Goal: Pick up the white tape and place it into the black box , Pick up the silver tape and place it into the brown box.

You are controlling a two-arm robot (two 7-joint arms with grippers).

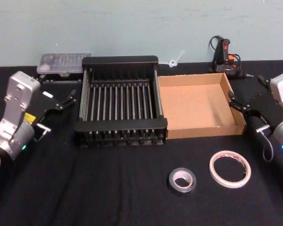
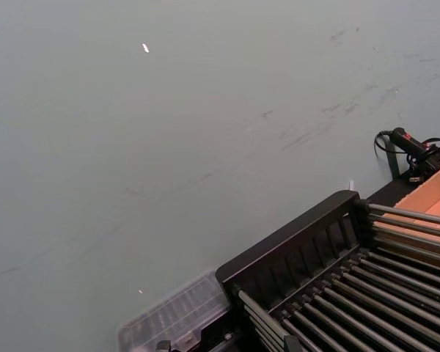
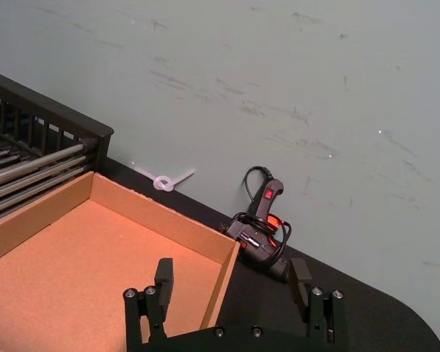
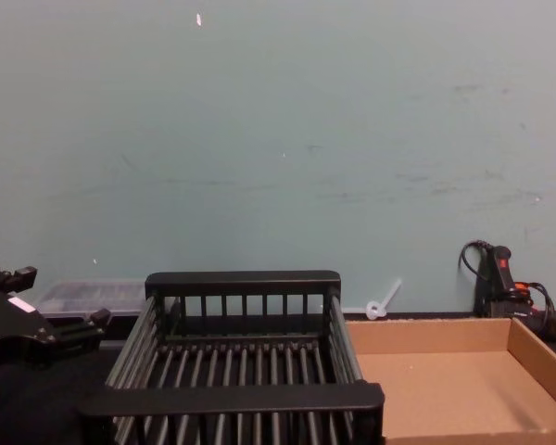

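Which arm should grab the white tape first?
Probably the right. The white tape lies on the robot's right, nearer the open right gripper than the left gripper, which sits beyond the black box.

No readable text anywhere. Red-and-white printing runs round the inner core of the white tape (image 1: pixel 230 169), too small to make out. No label or brand legible on the silver tape (image 1: pixel 182 181), the black box (image 1: pixel 120 101) or the brown box (image 1: pixel 200 105).
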